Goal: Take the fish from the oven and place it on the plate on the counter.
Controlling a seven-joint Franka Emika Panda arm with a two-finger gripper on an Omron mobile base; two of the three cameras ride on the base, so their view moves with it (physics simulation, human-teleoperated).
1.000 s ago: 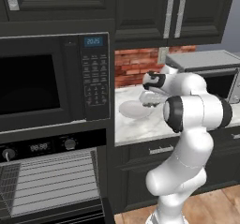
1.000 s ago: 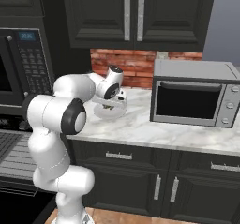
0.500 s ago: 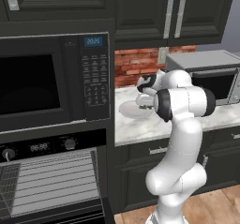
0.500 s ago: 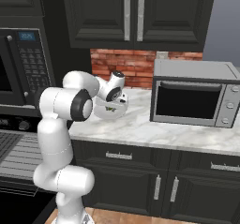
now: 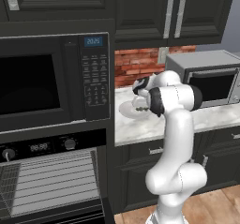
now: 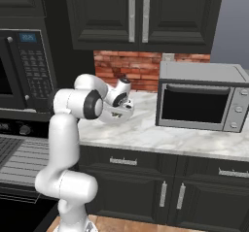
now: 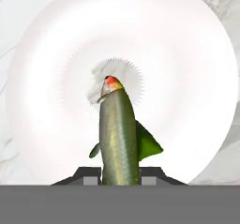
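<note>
The gripper (image 7: 120,177) holds the fish (image 7: 120,138). In the hand view the two dark finger tips stand close on either side of the fish's lower body, jaws narrowed onto it, with the body rising straight up from between them. The fish is olive-green, with a red and yellow patch at the end farthest from the jaws and a brighter green fin projecting to one side just above the finger tips.

Directly beyond the jaws lies the plate (image 7: 197,54), round, pale and shallow. The far end of the fish points at the plate's middle; whether it touches the dish cannot be told. Marbled counter (image 7: 220,3) shows past the plate's rim at the corners.

In the left base view the gripper (image 5: 139,105) hangs over the plate (image 5: 125,110) on the counter (image 5: 136,127), the arm reaching in from the lower right. In the right base view the gripper (image 6: 118,113) sits low over the counter (image 6: 160,136), beside the grey toaster oven (image 6: 202,101).

The oven (image 5: 49,181) stands well apart from the jaws, its wire rack showing.
</note>
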